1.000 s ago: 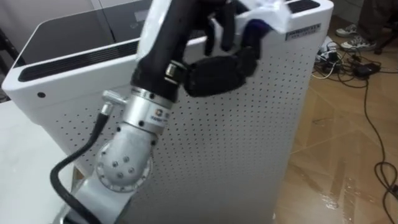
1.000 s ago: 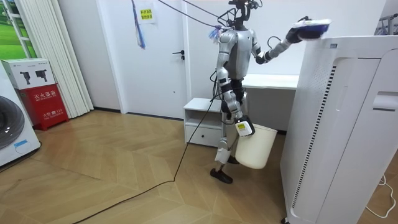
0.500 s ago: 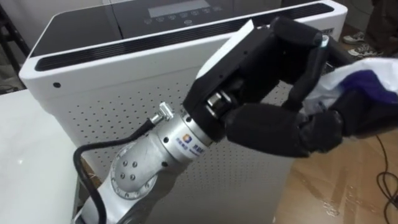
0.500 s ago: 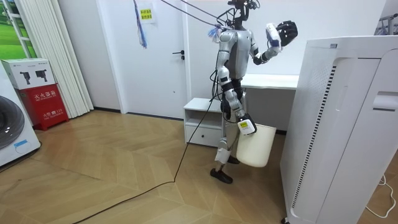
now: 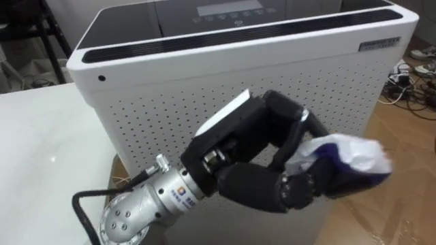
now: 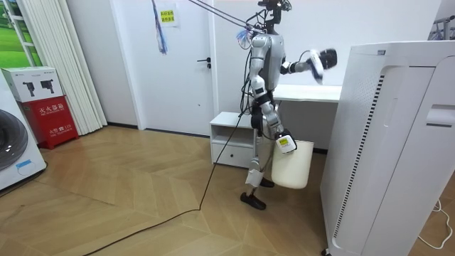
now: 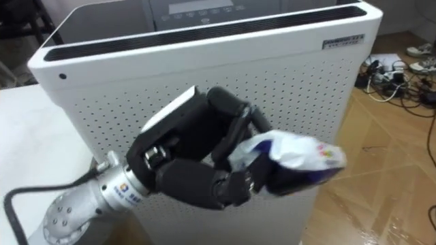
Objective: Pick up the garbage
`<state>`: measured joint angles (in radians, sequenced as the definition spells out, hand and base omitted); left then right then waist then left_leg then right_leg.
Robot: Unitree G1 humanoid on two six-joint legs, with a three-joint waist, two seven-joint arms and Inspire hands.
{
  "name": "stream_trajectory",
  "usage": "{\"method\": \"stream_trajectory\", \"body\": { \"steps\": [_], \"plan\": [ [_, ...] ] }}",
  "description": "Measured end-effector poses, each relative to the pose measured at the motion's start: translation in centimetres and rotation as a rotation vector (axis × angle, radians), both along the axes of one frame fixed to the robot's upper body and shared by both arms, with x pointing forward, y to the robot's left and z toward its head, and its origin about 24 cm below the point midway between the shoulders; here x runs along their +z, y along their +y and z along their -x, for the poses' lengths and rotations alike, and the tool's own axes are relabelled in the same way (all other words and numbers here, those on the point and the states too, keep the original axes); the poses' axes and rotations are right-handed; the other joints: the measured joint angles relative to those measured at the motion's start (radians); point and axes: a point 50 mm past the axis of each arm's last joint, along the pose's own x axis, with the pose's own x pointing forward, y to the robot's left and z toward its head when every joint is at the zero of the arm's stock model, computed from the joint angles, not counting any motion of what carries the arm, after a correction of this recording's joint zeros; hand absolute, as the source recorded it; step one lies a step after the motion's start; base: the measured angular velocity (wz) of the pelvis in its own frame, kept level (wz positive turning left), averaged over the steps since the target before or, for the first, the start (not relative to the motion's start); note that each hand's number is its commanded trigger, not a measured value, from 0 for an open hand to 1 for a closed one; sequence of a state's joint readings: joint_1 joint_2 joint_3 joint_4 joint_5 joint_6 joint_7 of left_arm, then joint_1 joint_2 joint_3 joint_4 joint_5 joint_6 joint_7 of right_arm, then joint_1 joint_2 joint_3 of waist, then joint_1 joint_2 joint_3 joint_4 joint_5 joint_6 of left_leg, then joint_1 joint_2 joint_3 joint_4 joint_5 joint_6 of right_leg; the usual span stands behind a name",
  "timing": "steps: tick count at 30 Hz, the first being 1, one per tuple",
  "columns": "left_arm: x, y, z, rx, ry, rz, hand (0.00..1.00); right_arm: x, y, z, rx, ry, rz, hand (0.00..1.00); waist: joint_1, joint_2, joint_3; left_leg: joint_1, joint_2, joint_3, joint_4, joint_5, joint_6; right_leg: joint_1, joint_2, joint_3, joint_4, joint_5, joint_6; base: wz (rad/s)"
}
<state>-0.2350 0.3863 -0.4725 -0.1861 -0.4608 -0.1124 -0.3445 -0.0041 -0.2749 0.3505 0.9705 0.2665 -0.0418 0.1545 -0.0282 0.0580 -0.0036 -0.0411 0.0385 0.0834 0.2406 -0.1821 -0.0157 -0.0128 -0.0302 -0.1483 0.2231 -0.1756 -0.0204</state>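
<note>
Now left hand curls around wrapper, held mid-air before purifier. I judge wrapper light, soft, crinkly, slippery; best gripped round bunched middle. Low by bin, right hand.

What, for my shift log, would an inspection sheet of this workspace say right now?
Surface: white table at the robot's left, beside the air purifier.
Job's things: crumpled white-and-blue wrapper held in front of the purifier's perforated side; white bin hanging by the robot's leg.
Clutter: shoes on the floor beyond the purifier.
Hands: left hand curled round the wrapper; right hand at the bin's rim, grip too small to read.
Cables: tangle on the wooden floor right of the purifier.
Surroundings: door, washing machine, red box, low white cabinet.
</note>
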Motion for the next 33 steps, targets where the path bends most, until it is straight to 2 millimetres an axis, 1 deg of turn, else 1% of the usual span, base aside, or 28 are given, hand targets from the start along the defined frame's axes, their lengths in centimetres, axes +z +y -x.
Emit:
{"method": "stream_trajectory", "body": {
  "steps": [1, 3, 4, 5, 6, 7, 9, 10, 12, 13, 15, 17, 18, 20, 23, 26, 31, 33],
  "plan": [
    [-0.6, 0.2, 0.0, 0.013, 0.018, -0.022, 1.00, 0.0, 0.0, -0.1, 0.000, -0.003, 0.000, 1.00, 0.000, 0.002, 0.0015, -0.010, 0.000, -0.005, 0.006, 0.000, 0.000, -0.007, 0.000, -0.005, 0.001, 0.001, -0.002, 0.19],
    [-2.4, 0.9, -0.5, 0.050, 0.069, -0.090, 1.00, 0.4, 0.1, -1.3, 0.007, -0.031, 0.000, 1.00, -0.001, 0.009, 0.0184, -0.062, 0.000, -0.016, 0.038, 0.002, 0.003, -0.046, -0.006, -0.025, 0.025, 0.000, -0.004, 0.23],
    [-2.9, 1.1, -0.6, 0.057, 0.086, -0.099, 1.00, 0.6, 0.1, -1.7, 0.010, -0.038, 0.002, 1.00, -0.003, 0.012, 0.0223, -0.074, -0.001, -0.020, 0.044, 0.003, 0.005, -0.054, -0.008, -0.032, 0.028, 0.000, -0.004, 0.27],
    [-3.8, 1.2, -0.6, 0.068, 0.122, -0.109, 1.00, 0.7, 0.1, -2.2, 0.010, -0.044, 0.006, 1.00, -0.009, 0.019, 0.0257, -0.097, -0.005, -0.032, 0.057, 0.004, 0.006, -0.070, -0.012, -0.044, 0.035, -0.001, -0.004, 0.26],
    [-4.6, 1.3, -0.7, 0.078, 0.143, -0.127, 1.00, 0.8, 0.0, -2.6, 0.011, -0.048, 0.013, 1.00, -0.007, 0.026, 0.0321, -0.113, -0.006, -0.034, 0.065, 0.005, 0.009, -0.086, -0.014, -0.048, 0.038, -0.001, -0.004, 0.20],
    [-5.1, 1.4, -0.8, 0.084, 0.163, -0.133, 1.00, 0.8, 0.1, -2.7, 0.013, -0.049, 0.016, 1.00, -0.006, 0.028, 0.0327, -0.118, -0.008, -0.033, 0.065, 0.007, 0.011, -0.097, -0.017, -0.048, 0.043, -0.002, -0.003, 0.06],
    [-6.7, 1.8, -0.8, 0.113, 0.215, -0.169, 1.00, 0.9, 0.4, -3.2, 0.023, -0.059, 0.018, 1.00, -0.003, 0.029, 0.0333, -0.144, -0.015, -0.032, 0.066, 0.013, 0.015, -0.133, -0.030, -0.048, 0.083, -0.016, -0.003, 0.00],
    [-7.0, 1.9, -0.7, 0.117, 0.228, -0.173, 1.00, 0.9, 0.4, -3.2, 0.021, -0.060, 0.017, 1.00, -0.003, 0.028, 0.0338, -0.150, -0.016, -0.032, 0.066, 0.015, 0.015, -0.142, -0.033, -0.048, 0.091, -0.017, -0.002, 0.05],
    [-8.5, 2.3, -0.5, 0.141, 0.275, -0.202, 1.00, 0.9, 0.5, -3.2, 0.025, -0.058, 0.016, 1.00, -0.002, 0.024, 0.0362, -0.167, -0.016, -0.033, 0.067, 0.017, 0.018, -0.163, -0.038, -0.049, 0.108, -0.020, -0.002, 0.04],
    [-9.0, 2.4, -0.4, 0.150, 0.288, -0.216, 1.00, 0.9, 0.5, -3.2, 0.025, -0.059, 0.017, 1.00, -0.002, 0.023, 0.0363, -0.172, -0.016, -0.033, 0.069, 0.017, 0.018, -0.167, -0.039, -0.049, 0.109, -0.020, -0.002, 0.00],
    [-10.8, 2.7, -0.2, 0.174, 0.321, -0.297, 1.00, 0.9, 0.7, -3.8, 0.030, -0.057, 0.027, 1.00, -0.007, 0.019, 0.0389, -0.193, -0.018, -0.034, 0.076, 0.018, 0.019, -0.188, -0.042, -0.050, 0.121, -0.021, 0.000, 0.04],
    [-11.9, 2.8, 0.1, 0.178, 0.351, -0.343, 1.00, 1.0, 0.7, -4.1, 0.031, -0.063, 0.031, 1.00, -0.007, 0.017, 0.0399, -0.209, -0.019, -0.033, 0.083, 0.018, 0.020, -0.203, -0.045, -0.051, 0.129, -0.022, 0.001, 0.02],
    [-12.5, 2.9, 0.3, 0.181, 0.360, -0.376, 1.00, 1.1, 0.7, -4.3, 0.030, -0.071, 0.034, 1.00, -0.006, 0.011, 0.0429, -0.218, -0.020, -0.030, 0.086, 0.019, 0.021, -0.217, -0.048, -0.049, 0.140, -0.025, 0.000, 0.00],
    [-13.1, 2.8, 0.4, 0.186, 0.351, -0.425, 1.00, 1.2, 0.9, -4.6, 0.029, -0.084, 0.034, 1.00, -0.008, 0.002, 0.0460, -0.239, -0.022, -0.030, 0.099, 0.020, 0.022, -0.239, -0.052, -0.050, 0.156, -0.029, 0.000, 0.04],
    [-13.9, 2.1, 0.6, 0.192, 0.351, -0.462, 1.00, 1.3, 1.1, -5.2, 0.021, -0.094, 0.042, 1.00, -0.015, -0.006, 0.0454, -0.273, -0.026, -0.030, 0.109, 0.025, 0.028, -0.276, -0.059, -0.049, 0.175, -0.032, 0.000, 0.04],
    [-14.8, 1.7, 0.8, 0.206, 0.380, -0.465, 1.00, 1.2, 1.6, -5.2, 0.015, -0.098, 0.042, 1.00, -0.008, -0.009, 0.0453, -0.287, -0.029, -0.022, 0.116, 0.025, 0.028, -0.295, -0.061, -0.045, 0.180, -0.032, 0.000, -0.07],
    [-15.6, 2.1, 1.0, 0.245, 0.394, -0.490, 1.00, 1.2, 2.3, -5.4, 0.016, -0.101, 0.023, 1.00, 0.001, -0.013, 0.0446, -0.311, -0.029, -0.008, 0.122, 0.027, 0.029, -0.330, -0.060, -0.031, 0.196, -0.031, -0.001, -0.08],
    [-16.1, 2.4, 1.1, 0.259, 0.403, -0.500, 1.00, 1.3, 2.7, -5.8, 0.019, -0.112, 0.016, 1.00, 0.002, -0.013, 0.0446, -0.320, -0.027, -0.005, 0.124, 0.027, 0.030, -0.343, -0.063, -0.028, 0.207, -0.031, -0.001, -0.03]
  ]
}}
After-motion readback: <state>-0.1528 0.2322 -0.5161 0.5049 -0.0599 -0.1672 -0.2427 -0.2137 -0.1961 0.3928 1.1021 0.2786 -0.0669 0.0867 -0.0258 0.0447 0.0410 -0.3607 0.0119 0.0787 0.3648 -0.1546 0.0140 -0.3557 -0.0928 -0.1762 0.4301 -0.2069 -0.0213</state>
